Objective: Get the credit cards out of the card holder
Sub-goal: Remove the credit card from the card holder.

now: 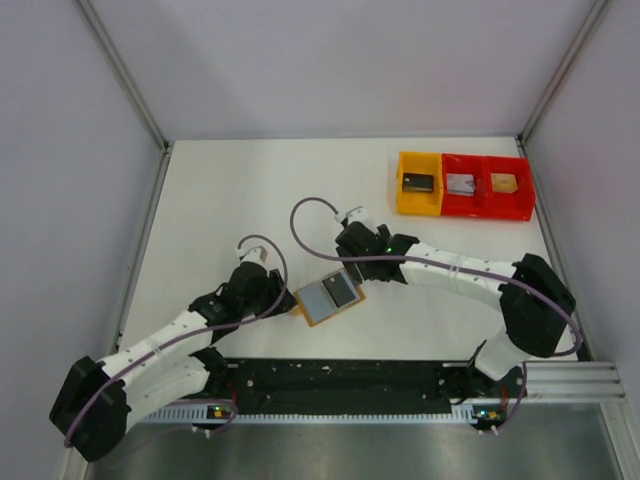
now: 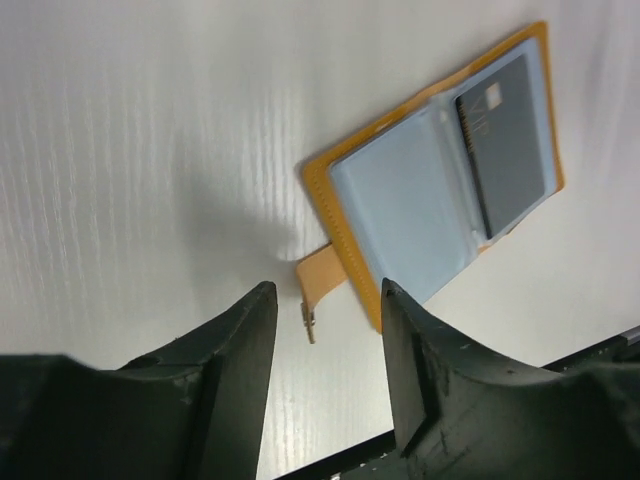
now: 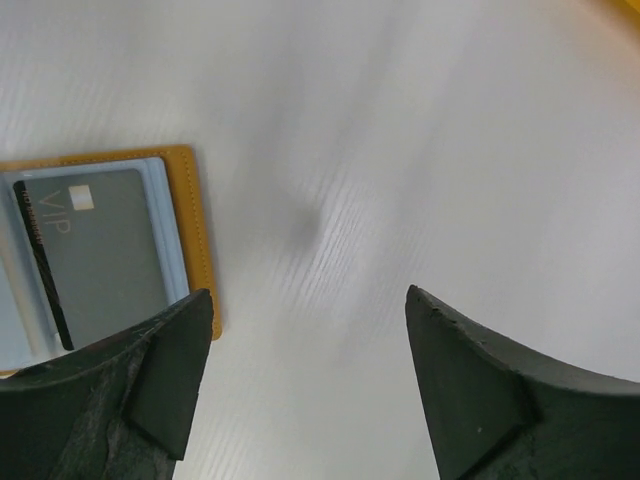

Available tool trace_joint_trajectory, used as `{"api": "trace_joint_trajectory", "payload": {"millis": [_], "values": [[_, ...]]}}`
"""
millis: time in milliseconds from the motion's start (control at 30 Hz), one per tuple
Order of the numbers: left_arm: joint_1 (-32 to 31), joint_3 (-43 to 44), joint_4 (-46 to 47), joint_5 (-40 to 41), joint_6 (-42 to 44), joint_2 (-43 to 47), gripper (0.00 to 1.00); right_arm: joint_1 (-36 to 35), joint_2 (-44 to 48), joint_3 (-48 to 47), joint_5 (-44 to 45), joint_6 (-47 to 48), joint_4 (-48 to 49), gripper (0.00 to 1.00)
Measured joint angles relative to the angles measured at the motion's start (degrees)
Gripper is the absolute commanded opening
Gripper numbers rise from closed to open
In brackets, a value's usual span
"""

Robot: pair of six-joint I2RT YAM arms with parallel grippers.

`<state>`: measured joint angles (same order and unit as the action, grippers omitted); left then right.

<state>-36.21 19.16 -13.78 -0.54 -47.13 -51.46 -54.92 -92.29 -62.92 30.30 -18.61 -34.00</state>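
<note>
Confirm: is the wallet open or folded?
Open. The wallet lies spread flat, both grey-blue inner halves facing up, with a dark card tucked in one.

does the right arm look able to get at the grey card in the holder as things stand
Probably yes. The holder lies open, card face up, and the right gripper hangs open just beside that edge, nothing between. The card sits in a sleeve, so it must slide out.
</note>
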Motion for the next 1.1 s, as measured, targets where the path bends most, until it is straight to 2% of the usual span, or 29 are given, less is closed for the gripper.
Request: {"api": "trace_joint_trajectory", "payload": {"millis": [100, 233, 433, 567, 667, 900, 1100], "values": [[0.0, 3.45, -0.94, 1.05, 0.35, 0.07, 0.56, 3.58, 3.96, 2.08, -6.08, -0.2, 3.37, 0.68], [0.04, 8.07, 0.55, -1.25, 0.31, -1.38, 0.53, 6.95, 6.71, 4.96, -15.37, -1.01, 9.09, 0.58], [-0.22, 11.21, 8.57, -9.84, -2.23, -10.19, 0.5, 8.85, 6.71, 8.74, -27.06, -2.67, 16.87, 0.33], [-0.72, 11.5, 12.52, -12.48, -4.02, -15.21, 0.46, 9.97, 5.99, 10.84, -32.61, -3.98, 21.97, 0.23], [-0.79, 11.61, 15.58, -13.79, -5.25, -19.1, 0.39, 10.88, 4.42, 12.07, -35.54, -4.81, 25.11, 0.14], [-0.83, 11.61, 20.24, -15.52, -7.48, -27.52, 0.39, 12.74, 1.68, 15.21, -40.06, -5.92, 29.66, 0.05], [-0.83, 11.63, 20.5, -14.99, -8.35, -29.27, 0.38, 13.09, -0.2, 16.44, -42.58, -6.56, 32.13, 0.01]]}}
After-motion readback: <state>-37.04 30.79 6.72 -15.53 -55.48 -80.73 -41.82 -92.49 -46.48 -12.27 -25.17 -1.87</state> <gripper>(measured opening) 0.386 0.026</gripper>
